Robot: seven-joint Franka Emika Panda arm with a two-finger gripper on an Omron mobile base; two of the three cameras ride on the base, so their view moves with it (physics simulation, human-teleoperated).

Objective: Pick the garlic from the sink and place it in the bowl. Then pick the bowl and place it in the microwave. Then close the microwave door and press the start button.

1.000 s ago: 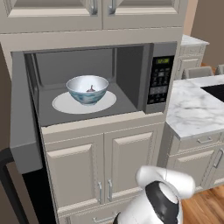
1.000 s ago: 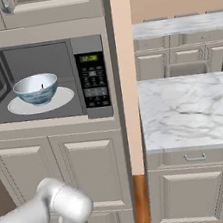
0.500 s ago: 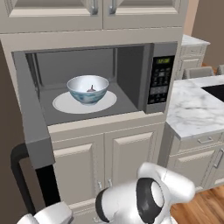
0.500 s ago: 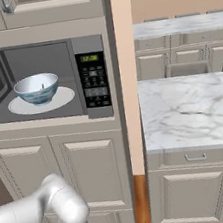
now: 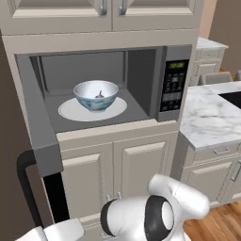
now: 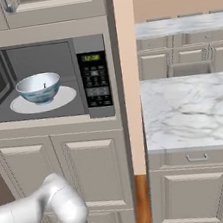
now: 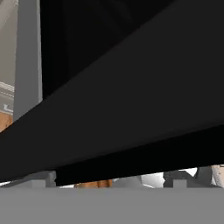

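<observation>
Nearest in the hand view, the gripper (image 7: 111, 180) sits with its two dark tips far apart at the bottom edge, one at lower left and one at lower right; jaws spread wide, nothing between them. Right in front of the tips a broad black bar (image 7: 131, 109) crosses the view on a slant, very close, and behind it lies dark glass with a grey frame strip (image 7: 27, 57) at the left. Whether the tips touch the bar cannot be told. From the left base view, the arm (image 5: 155, 216) is folded low at the bottom, reaching toward the lower left, below the door (image 5: 40, 127). The door stands swung open to the left, seen nearly edge-on, its black handle (image 5: 26, 188) looping out at the lower left. Cream cabinet doors (image 5: 117, 174) fill the space under the microwave (image 5: 176, 84). Inside the open cavity a flat white plate (image 5: 70, 110) rests on the floor, and the bowl (image 5: 96, 95) sits upright on it, roughly centred. The garlic (image 5: 100, 94) lies inside the bowl, small and pinkish against the white. The keypad panel (image 5: 173, 92) with its green display is at the right of the cavity. The right base view shows the same: bowl (image 6: 38, 87) on plate (image 6: 66, 96), panel (image 6: 95, 78) beside them. Off to the right, a marble counter (image 6: 189, 109) stands apart, with more cabinets (image 6: 186, 57) beyond. Upper cabinets (image 5: 103, 12) run above the microwave.
</observation>
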